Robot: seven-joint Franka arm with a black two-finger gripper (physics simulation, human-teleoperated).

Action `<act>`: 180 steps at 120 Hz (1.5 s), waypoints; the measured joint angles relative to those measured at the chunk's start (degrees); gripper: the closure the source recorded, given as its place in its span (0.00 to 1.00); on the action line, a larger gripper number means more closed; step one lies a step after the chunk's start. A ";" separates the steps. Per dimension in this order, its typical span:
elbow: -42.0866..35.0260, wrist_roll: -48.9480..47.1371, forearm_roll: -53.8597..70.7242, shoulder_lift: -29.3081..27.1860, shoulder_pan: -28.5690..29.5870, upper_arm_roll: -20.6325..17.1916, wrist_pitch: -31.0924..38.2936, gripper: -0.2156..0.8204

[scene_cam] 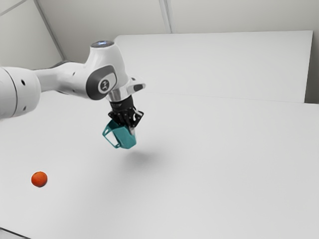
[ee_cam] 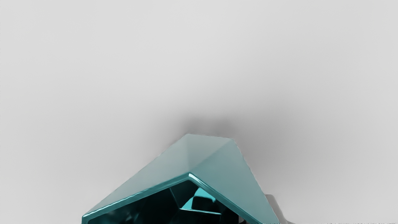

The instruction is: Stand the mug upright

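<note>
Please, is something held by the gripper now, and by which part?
The gripper holds the teal mug by its wall near the rim, not by its handle.

White arm, round black-ringed joints

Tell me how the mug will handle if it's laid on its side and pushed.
The mug looks stiff: its flat-sided walls keep crisp edges. The highlights along its rim suggest it could be slippery. It would probably rock from facet to facet rather than roll freely, and the protruding handle may stop it.
</note>
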 joint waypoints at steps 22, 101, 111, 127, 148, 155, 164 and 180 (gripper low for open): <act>-1.87 -1.23 0.62 0.20 0.18 0.05 0.37 0.97; -2.11 -3.45 0.58 6.71 0.52 0.26 6.05 0.71; -2.03 -3.47 0.49 5.70 0.52 0.26 5.96 0.55; -1.56 -3.46 0.48 2.71 0.42 0.27 5.80 0.39; 0.13 -3.28 0.38 -1.14 0.21 0.27 3.68 0.29; 2.42 -3.13 0.40 -1.57 0.08 0.27 2.09 0.27; 6.23 -2.46 0.44 -1.73 -0.10 0.33 -0.76 0.25; 12.60 -1.23 2.38 -2.02 -0.16 0.24 -6.00 0.23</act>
